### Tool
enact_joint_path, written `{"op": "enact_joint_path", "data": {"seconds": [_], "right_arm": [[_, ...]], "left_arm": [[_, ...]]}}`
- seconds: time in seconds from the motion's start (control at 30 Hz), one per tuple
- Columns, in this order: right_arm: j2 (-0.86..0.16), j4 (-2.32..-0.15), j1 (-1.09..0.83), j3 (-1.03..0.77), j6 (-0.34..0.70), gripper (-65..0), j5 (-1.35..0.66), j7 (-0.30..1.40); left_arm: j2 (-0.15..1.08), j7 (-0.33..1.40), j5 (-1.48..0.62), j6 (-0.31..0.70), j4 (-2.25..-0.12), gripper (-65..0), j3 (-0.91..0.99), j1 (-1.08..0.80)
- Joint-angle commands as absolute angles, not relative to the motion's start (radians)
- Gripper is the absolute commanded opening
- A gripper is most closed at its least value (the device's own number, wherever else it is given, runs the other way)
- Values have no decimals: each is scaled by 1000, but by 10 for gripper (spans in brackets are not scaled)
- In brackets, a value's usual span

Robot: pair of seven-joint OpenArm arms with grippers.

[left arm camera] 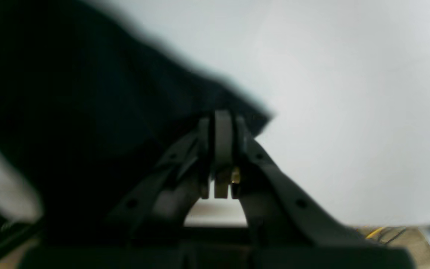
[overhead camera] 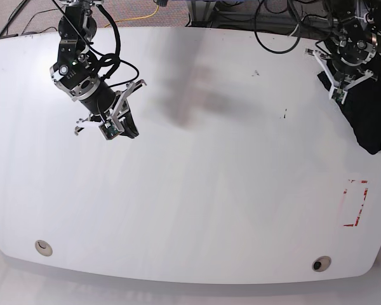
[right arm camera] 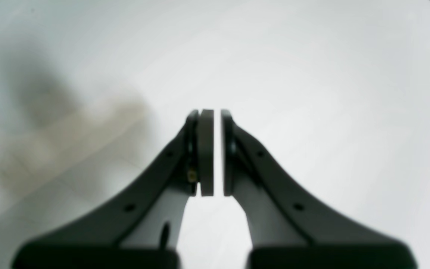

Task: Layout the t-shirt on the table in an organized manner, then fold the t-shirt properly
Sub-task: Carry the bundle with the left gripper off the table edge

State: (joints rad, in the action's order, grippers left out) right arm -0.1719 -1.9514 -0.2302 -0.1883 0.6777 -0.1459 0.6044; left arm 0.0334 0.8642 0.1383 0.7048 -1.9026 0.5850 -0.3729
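Closed on the black t-shirt (left arm camera: 88, 123) at the table's (overhead camera: 197, 210) far right edge, left gripper (left arm camera: 222, 149) is carrying it, lifted; right gripper (right arm camera: 212, 149), nearly shut, holds nothing.

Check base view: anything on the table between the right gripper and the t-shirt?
Nothing solid. In the base view, the table between the right gripper and the t-shirt shows only a soft shadow and small dark scuffs.
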Motion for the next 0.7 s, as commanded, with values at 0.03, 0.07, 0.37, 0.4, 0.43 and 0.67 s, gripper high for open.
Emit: {"op": "enact_joint_path", "data": {"seconds": [0.03,0.07,0.37,0.4,0.43,0.67], "right_arm": [[-179,-1974,-225,-191,676,-621,-162,578],[-179,-1974,-226,-191,676,-621,-162,578],[-179,-1974,-229,-193,676,-621,-162,578],[-179,-1974,-231,-193,677,-621,-162,578],[-179,-1975,-234,-194,677,-621,-162,578],[-179,-2003,-255,-194,677,-621,-162,578]], "left_arm": [[97,855,142,698,-1905,-650,625,-374],[110,855,140,698,-1897,-650,641,-374],[231,855,139,698,-1791,-650,780,-367],[239,854,139,698,-1784,-650,789,-367],[248,854,139,698,-1771,-650,802,-366],[255,855,137,698,-1771,-650,854,-344]]}}
